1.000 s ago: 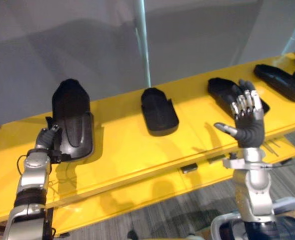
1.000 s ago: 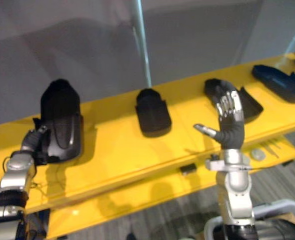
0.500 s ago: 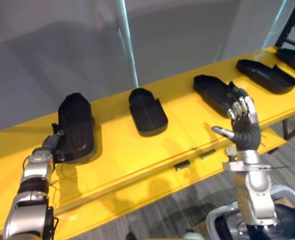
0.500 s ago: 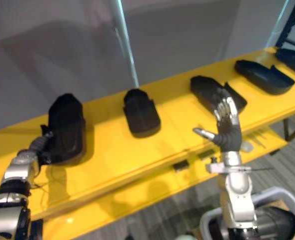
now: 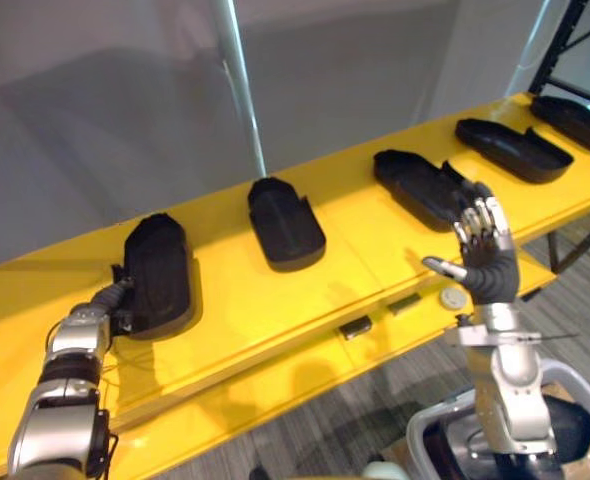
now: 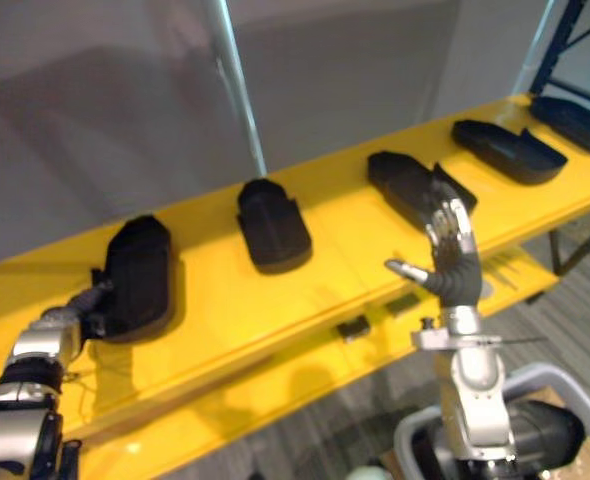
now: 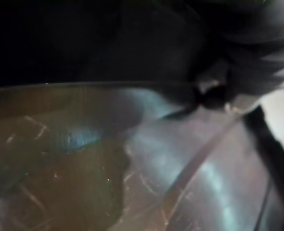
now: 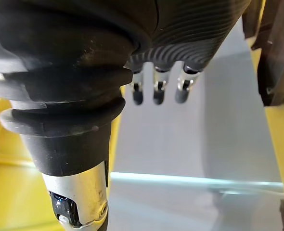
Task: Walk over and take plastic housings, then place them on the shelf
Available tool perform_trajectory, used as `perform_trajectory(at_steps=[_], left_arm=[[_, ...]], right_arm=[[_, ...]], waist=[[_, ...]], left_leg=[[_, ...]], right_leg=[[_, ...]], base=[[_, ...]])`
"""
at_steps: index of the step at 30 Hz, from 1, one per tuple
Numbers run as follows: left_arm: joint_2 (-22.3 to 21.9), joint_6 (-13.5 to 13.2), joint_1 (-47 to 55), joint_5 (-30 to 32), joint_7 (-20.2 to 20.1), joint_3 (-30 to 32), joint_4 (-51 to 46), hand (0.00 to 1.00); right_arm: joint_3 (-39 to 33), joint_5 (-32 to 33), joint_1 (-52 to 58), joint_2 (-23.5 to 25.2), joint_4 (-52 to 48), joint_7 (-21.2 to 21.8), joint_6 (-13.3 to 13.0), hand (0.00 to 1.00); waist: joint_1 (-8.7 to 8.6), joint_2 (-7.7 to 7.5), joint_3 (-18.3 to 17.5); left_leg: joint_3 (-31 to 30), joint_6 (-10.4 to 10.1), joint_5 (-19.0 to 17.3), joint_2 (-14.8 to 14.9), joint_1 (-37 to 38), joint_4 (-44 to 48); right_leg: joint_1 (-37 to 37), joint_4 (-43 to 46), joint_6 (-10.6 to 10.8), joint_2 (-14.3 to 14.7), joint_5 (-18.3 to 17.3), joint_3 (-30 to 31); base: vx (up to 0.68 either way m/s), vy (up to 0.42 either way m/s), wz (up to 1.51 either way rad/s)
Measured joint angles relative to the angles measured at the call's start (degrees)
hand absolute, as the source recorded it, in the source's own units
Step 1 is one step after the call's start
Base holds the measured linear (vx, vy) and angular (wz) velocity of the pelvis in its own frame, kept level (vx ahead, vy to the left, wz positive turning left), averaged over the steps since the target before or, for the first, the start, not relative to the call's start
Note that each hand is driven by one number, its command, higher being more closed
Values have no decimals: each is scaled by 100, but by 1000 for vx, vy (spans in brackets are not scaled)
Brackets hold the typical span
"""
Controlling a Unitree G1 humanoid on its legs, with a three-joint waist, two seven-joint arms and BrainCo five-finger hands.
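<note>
1. The left robot hand [image 5: 113, 300], at 8 o'clock in the head views, touches the left side of a black, rounded plastic housing [image 5: 158, 275]. I cannot tell whether it is curled or straight.
2. Its wrist view shows a dark surface very close, too blurred to read.
3. The right robot hand [image 5: 490, 272], at 4 o'clock, is raised and holds nothing. Its wrist view shows the fingers [image 8: 155, 89] straight.
4. On the yellow shelf [image 5: 235, 292], a second housing [image 5: 287, 222], third housing [image 5: 420, 185] and fourth housing [image 5: 510, 148] run towards 2 o'clock.
</note>
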Motion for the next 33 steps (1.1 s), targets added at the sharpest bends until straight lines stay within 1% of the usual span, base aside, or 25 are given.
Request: perform_trajectory(at_steps=[1, 3, 4, 5, 8, 9, 10, 11, 13, 15, 16, 18, 23, 28, 31, 33], left_arm=[[0, -1, -27, 11, 31, -3, 26, 0], [0, -22, -48, 39, 250, -9, 39, 0], [0, -24, -48, 39, 296, -14, 41, 0], [0, -78, -48, 43, 496, -37, 88, 0], [-1, -229, -48, 37, 823, -36, 171, 0], [-1, -256, -48, 36, 873, -36, 171, 0], [-1, -289, -49, 33, 991, -33, 176, 0], [-2, -378, -48, 33, 1134, -20, 197, 0], [-2, -443, -50, 20, 1289, 29, 200, 0], [-32, -511, -51, -122, 1482, 34, 200, 0], [-33, -529, -51, -224, 1510, 36, 200, 0], [-38, -651, -51, -508, 1566, 53, 241, 0], [-82, -690, -51, -700, 1757, 69, 262, 0], [-103, -782, -50, -640, 1804, 96, 296, 0], [-102, -869, -50, -321, 1945, 134, 292, 0], [-98, -882, -51, -89, 2026, 319, 264, 0]], right_arm=[[0, 2, 0, 0, 0, 0, 1, 0], [2, 24, -1, 0, -3, 2, 2, 0], [2, 34, -1, 0, -3, 2, 2, 0], [3, 51, 0, 0, -3, 5, 6, 0], [3, 145, -1, -1, -5, 10, 6, 0], [3, 147, -1, -1, -5, 12, 6, 0], [3, 149, -1, -1, -8, 19, 6, 0], [3, 152, -1, -1, -25, 42, 6, 0], [1, 156, 0, -1, -58, 110, 6, 0], [2, 216, 15, -1, -69, 137, 6, 0], [2, 241, 15, -1, -70, 138, 6, 0], [3, 264, 18, -1, -69, 145, 5, 0], [13, 335, 19, -1, -69, 257, 3, 0], [154, 367, 18, -1, -68, 254, 3, 0], [272, 368, 18, -1, -67, 250, 3, 0], [278, 369, 20, -1, -67, 245, -6, 0]], waist=[[0, -4, 3], [-16, -18, 12], [-21, -18, 12], [-49, -18, 16], [-110, -26, 30], [-122, -30, 38], [-135, -43, 63], [-137, -53, 105], [-152, -55, 155], [-190, -54, 176], [-195, -54, 176], [-212, -53, 177], [-221, -53, 177], [-227, -52, 176], [-222, -46, 174], [-198, -35, 175]], left_leg=[[0, 0, 0, 0, -1, 0], [3, 0, 0, -1, -3, 0], [3, 0, 0, -2, -3, 0], [7, 0, 0, 0, -3, 0], [19, -1, -2, 3, 0, 0], [27, -1, -2, 4, 2, 0], [58, -2, -3, 7, 11, -1], [115, 1, -6, 11, 27, -1], [131, 1, -6, 9, 20, -2], [133, 2, -5, 2, 23, -2], [133, 2, -5, 3, 22, -2], [132, 2, -5, 4, 22, -2], [129, 2, -5, -1, 29, -2], [121, 3, -4, -7, 48, -1], [113, 3, -5, -8, 76, -2], [112, 3, -5, -6, 69, -2]], right_leg=[[-1, 0, 0, 0, 0, 0], [-4, 1, -2, -2, -1, 1], [-5, 1, -2, -2, -2, 1], [-8, 1, -4, -2, -3, 3], [-18, 10, -9, 1, -7, 15], [-24, 16, -9, 2, -8, 23], [-43, 34, -11, 3, -9, 54], [-71, 52, -12, 9, -10, 115], [-97, 52, -10, 6, -9, 142], [-96, 53, -7, -2, -7, 145], [-96, 53, -7, -1, -7, 145], [-96, 53, -6, 0, -6, 144], [-82, 52, 2, -7, 1, 140], [-49, 43, 13, -15, 9, 131], [9, -11, 15, -15, 36, 116], [17, -47, 15, -22, 53, 115]], base=[[0, 0, 0], [0, 0, 0], [0, 0, 0], [0, 0, 0], [0, 0, 0], [-5, 9, -8], [-10, 13, -15], [-13, 14, -18], [-13, 12, -10], [0, 0, 0], [0, 0, 0], [0, 0, 0], [0, 0, 0], [0, 0, 0], [0, 0, 0], [0, 0, 0]])
